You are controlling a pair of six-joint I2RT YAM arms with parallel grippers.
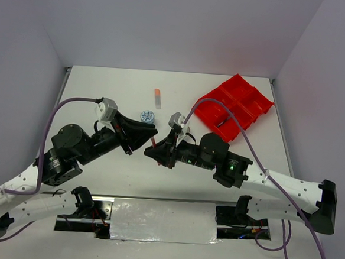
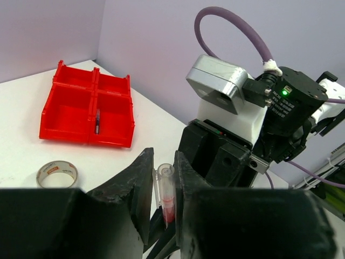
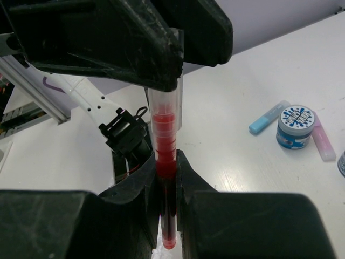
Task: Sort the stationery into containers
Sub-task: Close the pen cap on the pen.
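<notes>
The clear plastic tube with red filling (image 3: 163, 135) is gripped at two places at the same time. In the right wrist view the right claw (image 3: 166, 162) is clenched on its lower part, one finger pressing on each side. The black fingers of the left claw (image 2: 163, 162) close on its upper part. The left wrist view shows the same tube (image 2: 166, 191) from the other end, standing tight between the left fingers, with the clear end sticking out past them.

In the top view the tube (image 1: 153, 142) is only a short red line between the left claw (image 1: 141, 134) and the right claw (image 1: 157, 148). They meet tip to tip over the middle of the white table (image 1: 104, 95).

Only the left wrist view shows a silvery tape roll (image 2: 57, 174) lying flat on the table. It also shows a thin dark item (image 2: 97, 121) inside one near compartment of the red plastic tray with four compartments (image 2: 64, 129).

The right wrist view shows a short blue tube (image 3: 269, 117), a round tub with blue-white patterned lid (image 3: 295, 125) and a pink tube (image 3: 321, 141) lying close together.

From above, the tray (image 1: 233, 107) stands well apart, at the far right.
</notes>
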